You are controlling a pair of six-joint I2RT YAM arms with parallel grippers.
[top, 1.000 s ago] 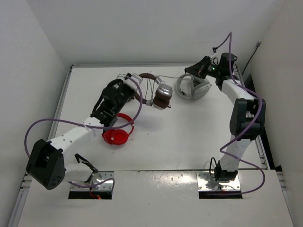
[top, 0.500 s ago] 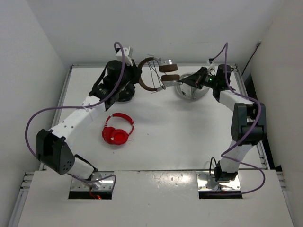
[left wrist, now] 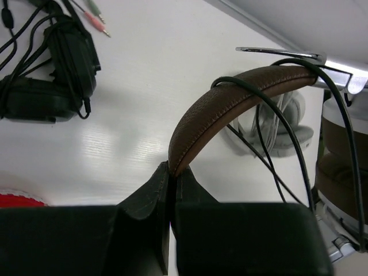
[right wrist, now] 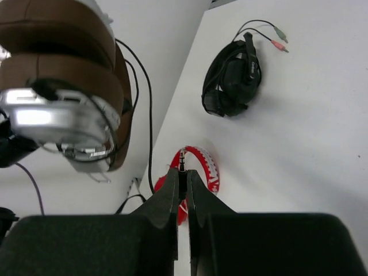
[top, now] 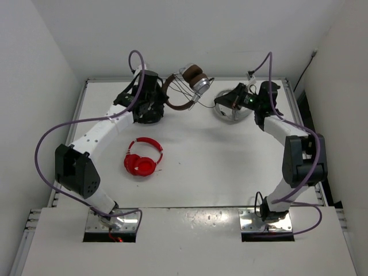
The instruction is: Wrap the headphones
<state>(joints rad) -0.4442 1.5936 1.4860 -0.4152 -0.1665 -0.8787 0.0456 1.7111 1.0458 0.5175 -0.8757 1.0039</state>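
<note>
Above the table (top: 201, 167), left jaws clamp the headphones (top: 195, 80) — right jaws, the plug (right wrist: 182, 154).

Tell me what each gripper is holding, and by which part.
Left gripper: the headphones, pinched by the brown headband. Right gripper: their cable, by its plug end.

bare tabletop (top: 221, 167) right of red headphones (top: 140, 167)
</note>
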